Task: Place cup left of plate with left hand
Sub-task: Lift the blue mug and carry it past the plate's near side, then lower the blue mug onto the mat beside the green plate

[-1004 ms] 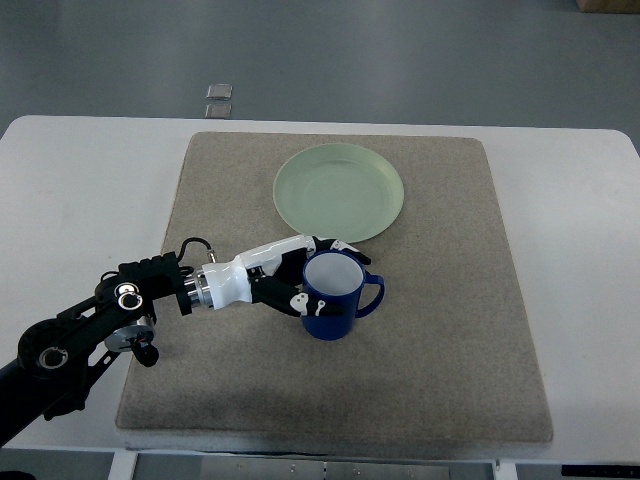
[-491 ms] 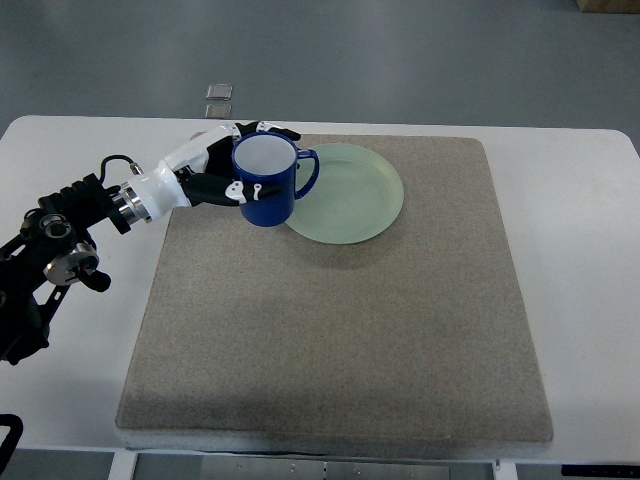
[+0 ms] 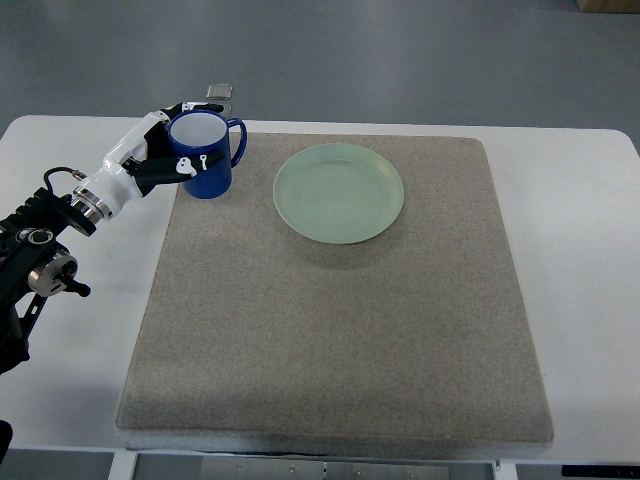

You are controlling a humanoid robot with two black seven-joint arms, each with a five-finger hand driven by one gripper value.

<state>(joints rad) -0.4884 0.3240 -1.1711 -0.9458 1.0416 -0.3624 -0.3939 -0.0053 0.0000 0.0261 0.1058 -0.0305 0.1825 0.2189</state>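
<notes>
A blue cup (image 3: 208,158) with a white inside stays upright in my left hand (image 3: 172,148), whose fingers are shut around its body, handle pointing right. It hovers over the far left corner of the grey mat (image 3: 330,330), left of the pale green plate (image 3: 339,192), with a gap between the two. My left arm comes in from the left edge. The right arm does not show.
The mat lies on a white table (image 3: 585,250). Two small grey squares (image 3: 220,92) lie on the floor beyond the table's far edge, just behind the cup.
My left hand has carried the cup from the mat's middle, up past the plate's left rim, to the far left corner of the mat.
</notes>
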